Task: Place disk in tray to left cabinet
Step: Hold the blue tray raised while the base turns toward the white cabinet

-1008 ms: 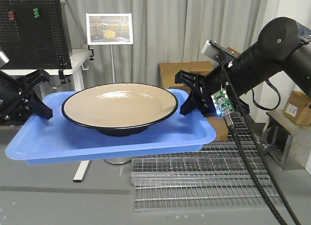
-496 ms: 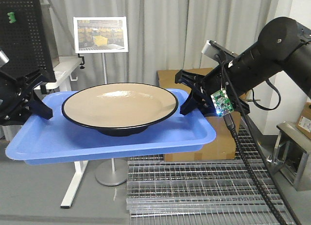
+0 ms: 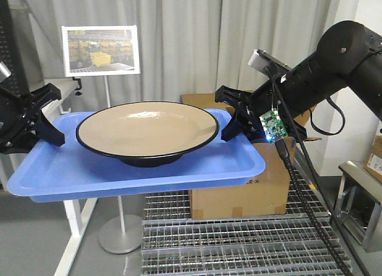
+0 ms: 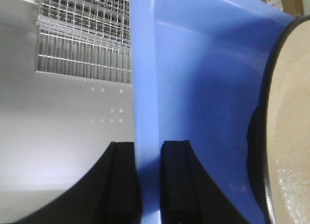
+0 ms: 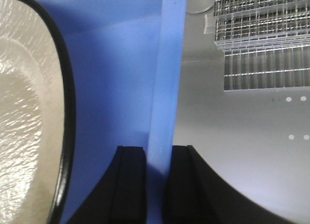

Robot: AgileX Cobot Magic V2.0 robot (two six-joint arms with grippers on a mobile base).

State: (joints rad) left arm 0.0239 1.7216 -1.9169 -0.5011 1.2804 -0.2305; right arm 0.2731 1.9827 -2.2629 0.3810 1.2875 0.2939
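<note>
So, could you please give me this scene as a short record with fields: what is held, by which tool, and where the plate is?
disk: sits in the middle of the tray, right way up, nothing on it
tray: held in the air, about level, one tool at each short end
left tool: shut on the tray's rim
right tool: shut on the tray's rim
below the tray: metal grating, with a cardboard box behind it
</note>
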